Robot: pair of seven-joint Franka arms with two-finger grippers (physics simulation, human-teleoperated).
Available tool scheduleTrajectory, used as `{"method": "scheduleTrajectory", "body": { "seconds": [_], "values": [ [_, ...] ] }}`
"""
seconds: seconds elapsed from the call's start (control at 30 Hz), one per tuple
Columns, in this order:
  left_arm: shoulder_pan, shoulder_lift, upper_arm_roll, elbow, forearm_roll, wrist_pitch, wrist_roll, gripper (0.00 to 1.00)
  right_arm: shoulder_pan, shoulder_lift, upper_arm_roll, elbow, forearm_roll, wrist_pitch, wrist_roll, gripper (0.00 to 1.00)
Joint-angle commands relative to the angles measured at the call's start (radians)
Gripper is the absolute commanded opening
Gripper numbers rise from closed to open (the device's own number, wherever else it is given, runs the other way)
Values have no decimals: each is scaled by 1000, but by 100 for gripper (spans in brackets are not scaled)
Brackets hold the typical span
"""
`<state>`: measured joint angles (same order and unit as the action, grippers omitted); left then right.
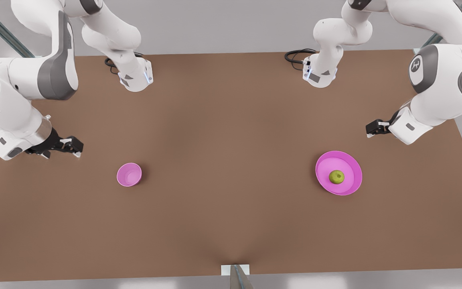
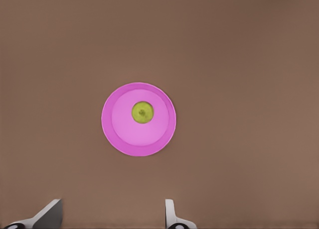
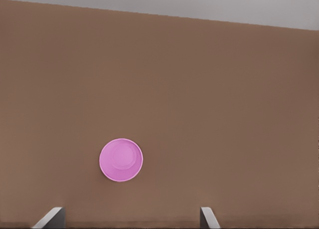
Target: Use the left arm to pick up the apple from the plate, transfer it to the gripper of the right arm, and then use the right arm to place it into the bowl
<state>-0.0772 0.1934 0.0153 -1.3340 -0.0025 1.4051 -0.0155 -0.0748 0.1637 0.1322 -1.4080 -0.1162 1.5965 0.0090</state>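
That apple (image 1: 336,176) looks small, round and smooth, so I'd guess it's light but slippery. You'll want the fingers squeezing across its widest part, coming straight down over the stem dimple. It's yellow-green and sits near the middle of the wide pink plate (image 1: 353,186), toward the front view's right. Your left gripper (image 1: 371,129) hangs above the brown table (image 1: 231,224) just past the plate, fingers spread apart, nothing held. The right gripper (image 1: 72,147) waits near the small pink bowl (image 1: 129,175), fingers also apart and empty.
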Motion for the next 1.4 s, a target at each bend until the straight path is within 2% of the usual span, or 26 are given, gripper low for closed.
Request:
{"method": "scheduleTrajectory", "body": {
  "seconds": [0.0, 0.07, 0.17, 0.2, 0.37, 0.47, 0.57, 0.67, 0.9, 1.37],
  "values": [
    [-1, 3, 0, -1, -1, -20, 2, 100, -2, -43, -42, -65, 39, 26, -37, 100],
    [-13, 49, 0, -45, -4, 74, 14, 100, -19, -36, -36, -75, 55, 51, -32, 100],
    [-7, 55, 0, -290, -20, 415, 11, 100, -14, -16, -36, -77, 55, 71, -29, 100],
    [-6, 54, 0, -407, -31, 593, 11, 100, -22, -16, -36, -77, 56, 60, -29, 100],
    [-4, 60, 0, -724, -31, 1115, 78, 100, -23, -7, -39, -75, 55, 80, -41, 100],
    [-3, 60, 0, -864, -31, 1308, 86, 100, -23, -7, -39, -75, 55, 91, -43, 100],
    [-4, 89, 0, -910, -31, 1353, 86, 100, -23, -7, -39, -75, 55, 91, -44, 100],
    [-1, 158, 2, -909, -31, 1427, 86, 100, -11, 17, -19, -75, 115, 112, -41, 100],
    [17, 224, 0, -901, -33, 1474, 112, 100, -22, 30, -11, -77, 116, 118, -41, 100],
    [16, 288, -2, -855, -34, 1473, 104, 100, -54, 23, -14, -68, 118, 109, -53, 100]
  ]
}}
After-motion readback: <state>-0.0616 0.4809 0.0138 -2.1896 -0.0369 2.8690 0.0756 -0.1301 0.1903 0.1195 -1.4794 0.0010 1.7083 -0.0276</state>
